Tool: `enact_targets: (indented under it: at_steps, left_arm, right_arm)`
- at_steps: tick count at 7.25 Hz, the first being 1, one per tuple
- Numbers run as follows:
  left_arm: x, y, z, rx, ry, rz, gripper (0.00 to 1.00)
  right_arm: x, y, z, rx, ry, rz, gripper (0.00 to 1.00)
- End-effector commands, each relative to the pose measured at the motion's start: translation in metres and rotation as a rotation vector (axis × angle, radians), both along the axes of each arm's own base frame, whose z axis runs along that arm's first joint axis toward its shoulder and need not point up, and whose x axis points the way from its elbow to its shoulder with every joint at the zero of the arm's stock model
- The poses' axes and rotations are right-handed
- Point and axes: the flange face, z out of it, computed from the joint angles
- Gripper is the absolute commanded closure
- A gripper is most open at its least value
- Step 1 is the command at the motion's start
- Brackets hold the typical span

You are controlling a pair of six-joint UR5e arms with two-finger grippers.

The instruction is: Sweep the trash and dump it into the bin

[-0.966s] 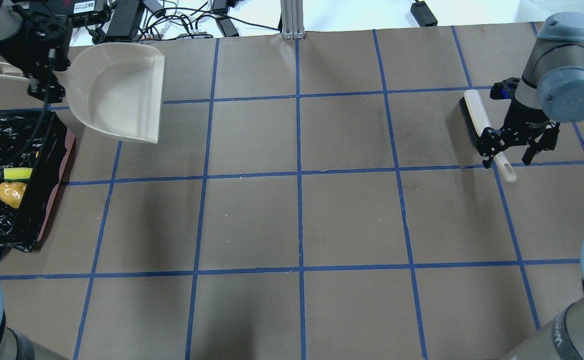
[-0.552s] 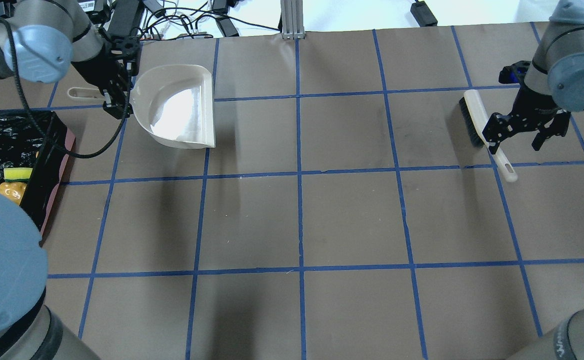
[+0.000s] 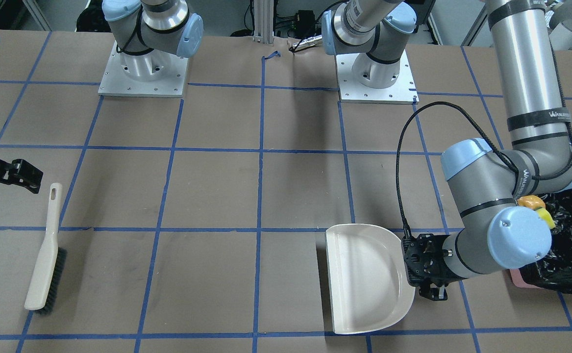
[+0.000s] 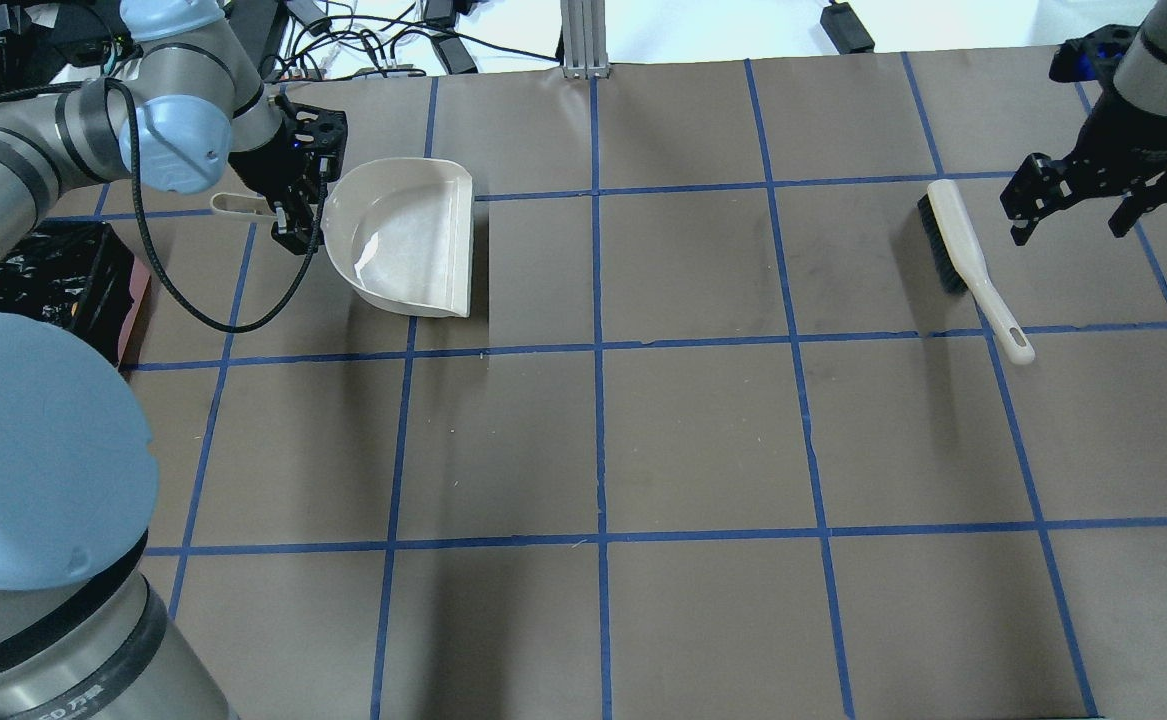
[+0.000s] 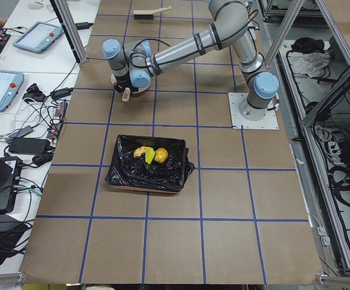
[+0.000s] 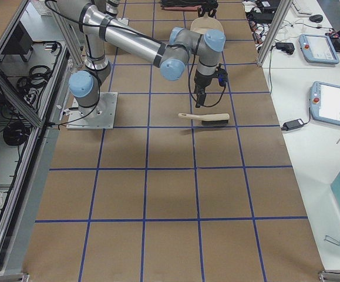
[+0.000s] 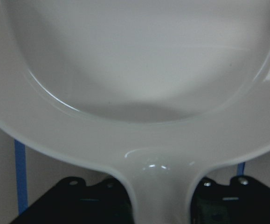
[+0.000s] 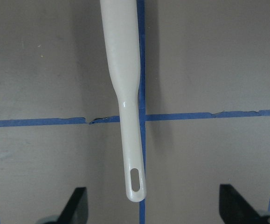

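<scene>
Grips the dustpan (image 4: 403,235) by its handle in the left gripper (image 4: 293,218), level and empty with the trash (image 5: 161,156) lying in the black-lined bin (image 5: 126,175), and hangs the right gripper (image 4: 1068,228) spread wide (nothing held) above the hand brush (image 4: 958,245), lifting away.

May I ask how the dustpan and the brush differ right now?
The dustpan is gripped by its handle in the left gripper; the brush lies free on the table, the right gripper open, clear of it. The dustpan is a wide scoop; the brush is slim with dark bristles. Both are cream plastic.
</scene>
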Motion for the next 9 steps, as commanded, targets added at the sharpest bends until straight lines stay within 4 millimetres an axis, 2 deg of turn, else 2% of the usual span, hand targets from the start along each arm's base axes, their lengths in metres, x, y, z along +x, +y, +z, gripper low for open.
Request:
enact_targets:
  at_steps: [1,2,3,4,5,6,7,8,9]
  left_arm:
    - [-0.010,-0.006,-0.004,-0.037,-0.009,-0.054,1.00]
    - [-0.010,-0.007,-0.007,-0.037,-0.009,-0.054,1.00]
    - [-0.009,-0.006,-0.009,-0.030,-0.011,-0.053,0.97]
    - [-0.007,-0.007,-0.014,-0.024,-0.010,-0.050,0.92]
    - [-0.006,-0.007,-0.017,-0.020,-0.007,-0.051,0.92]
    - [-0.005,-0.008,-0.020,-0.017,-0.007,-0.053,0.90]
    - [-0.005,-0.008,-0.025,-0.010,-0.005,-0.053,0.85]
    - [-0.005,-0.009,-0.027,-0.008,-0.005,-0.053,0.63]
    - [-0.004,-0.009,-0.028,-0.008,-0.005,-0.053,0.26]
  right_arm:
    - [0.013,0.023,0.061,-0.021,-0.008,-0.025,0.01]
    - [0.024,0.024,0.067,-0.038,-0.033,-0.057,0.01]
    - [0.051,0.022,0.076,-0.056,-0.048,-0.074,0.00]
    - [0.085,0.020,0.092,-0.064,-0.046,-0.114,0.00]
    - [0.129,0.024,0.104,-0.043,-0.052,-0.100,0.00]
    - [0.165,0.030,0.112,-0.059,-0.050,-0.113,0.00]
    - [0.187,0.037,0.119,-0.071,-0.077,-0.106,0.00]
    - [0.188,0.048,0.135,-0.104,-0.089,-0.102,0.00]
    - [0.194,0.055,0.143,-0.121,-0.112,-0.099,0.00]
